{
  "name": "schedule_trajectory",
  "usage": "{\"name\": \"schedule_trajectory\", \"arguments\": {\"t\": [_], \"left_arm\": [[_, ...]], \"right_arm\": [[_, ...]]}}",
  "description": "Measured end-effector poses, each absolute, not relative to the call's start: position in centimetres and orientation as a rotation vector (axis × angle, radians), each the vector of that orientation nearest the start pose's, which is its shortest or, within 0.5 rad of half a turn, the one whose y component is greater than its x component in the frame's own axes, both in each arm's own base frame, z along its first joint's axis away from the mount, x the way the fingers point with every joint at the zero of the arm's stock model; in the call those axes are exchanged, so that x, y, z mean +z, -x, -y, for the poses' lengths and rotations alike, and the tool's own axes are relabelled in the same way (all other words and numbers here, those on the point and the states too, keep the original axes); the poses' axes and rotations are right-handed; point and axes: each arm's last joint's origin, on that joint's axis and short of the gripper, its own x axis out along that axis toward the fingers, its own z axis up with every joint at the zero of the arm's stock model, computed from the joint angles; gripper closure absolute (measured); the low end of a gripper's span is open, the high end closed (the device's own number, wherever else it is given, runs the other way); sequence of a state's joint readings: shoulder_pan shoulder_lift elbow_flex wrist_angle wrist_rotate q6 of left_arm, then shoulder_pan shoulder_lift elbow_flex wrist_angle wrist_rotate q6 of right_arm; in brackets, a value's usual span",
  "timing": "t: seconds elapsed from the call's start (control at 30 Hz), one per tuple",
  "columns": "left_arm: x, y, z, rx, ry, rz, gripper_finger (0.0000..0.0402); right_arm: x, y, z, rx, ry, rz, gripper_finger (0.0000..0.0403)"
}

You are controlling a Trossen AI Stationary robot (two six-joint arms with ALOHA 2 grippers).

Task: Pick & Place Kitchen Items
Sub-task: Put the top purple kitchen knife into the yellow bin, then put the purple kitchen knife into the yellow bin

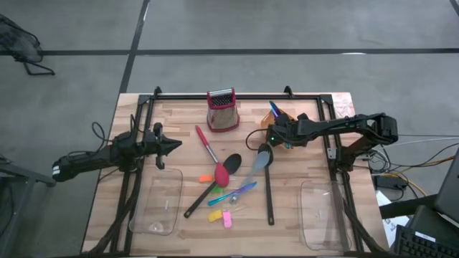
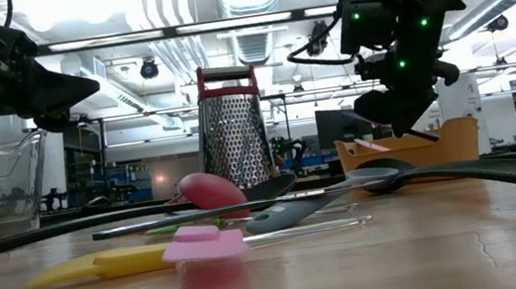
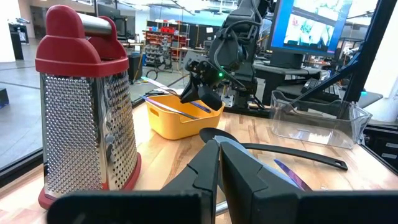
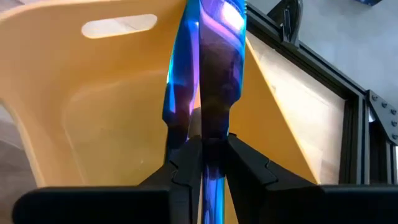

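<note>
My right gripper (image 1: 277,132) is shut on a thin blue-purple stick (image 4: 208,68) at the orange bowl (image 1: 285,117) at the far right; it also shows in the low view (image 2: 396,114). My left gripper (image 1: 174,145) is shut and empty, above the table's left half, left of the red grater (image 1: 222,110). On the table's middle lie a red-headed spoon (image 1: 221,172), a long black spoon (image 1: 231,162), a grey-headed spoon (image 1: 264,158), a blue-purple stick (image 1: 242,191), and small orange (image 1: 206,178), yellow (image 1: 216,215) and pink (image 1: 227,220) pieces. My right gripper pinches the blue-purple stick between its two fingers (image 4: 186,155), partway along its length (image 4: 210,140). The stick runs along the fingers and out past them, its wider far end (image 4: 211,25) over the bowl's inside. Whether that end rests in the bowl I cannot tell.
Two clear plastic containers stand near the front, one left (image 1: 161,202) and one right (image 1: 326,213). A black frame (image 1: 237,97) runs along the table's far edge and sides. A long black spoon handle (image 1: 269,195) lies between the pieces and the right container.
</note>
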State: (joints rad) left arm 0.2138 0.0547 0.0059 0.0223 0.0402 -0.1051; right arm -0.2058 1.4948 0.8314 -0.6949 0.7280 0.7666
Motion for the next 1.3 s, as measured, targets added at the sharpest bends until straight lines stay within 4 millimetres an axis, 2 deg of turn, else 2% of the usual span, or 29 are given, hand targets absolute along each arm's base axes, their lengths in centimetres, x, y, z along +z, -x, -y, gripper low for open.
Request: {"name": "schedule_trajectory", "arguments": {"t": [0.13,0.4,0.73,0.97,1.3], "left_arm": [[16.3,-9.9,-2.0,0.175,0.108,-0.017,0.0378],[16.3,-9.9,-2.0,0.174,0.108,-0.017,0.0378],[16.3,-9.9,-2.0,0.175,0.108,-0.017,0.0378],[16.3,-9.9,-2.0,0.175,0.109,-0.017,0.0378],[16.3,-9.9,-2.0,0.175,0.108,-0.017,0.0378]], "right_arm": [[17.6,-23.9,7.1,-1.231,-0.247,-0.959,0.0334],[17.5,-23.9,7.1,-1.225,-0.243,-0.965,0.0354],[17.5,-23.9,7.1,-1.225,-0.241,-0.965,0.0314],[17.6,-24.0,6.9,-1.214,-0.238,-0.967,0.0322],[19.7,-26.3,4.8,-0.978,-0.188,-0.971,0.035]]}}
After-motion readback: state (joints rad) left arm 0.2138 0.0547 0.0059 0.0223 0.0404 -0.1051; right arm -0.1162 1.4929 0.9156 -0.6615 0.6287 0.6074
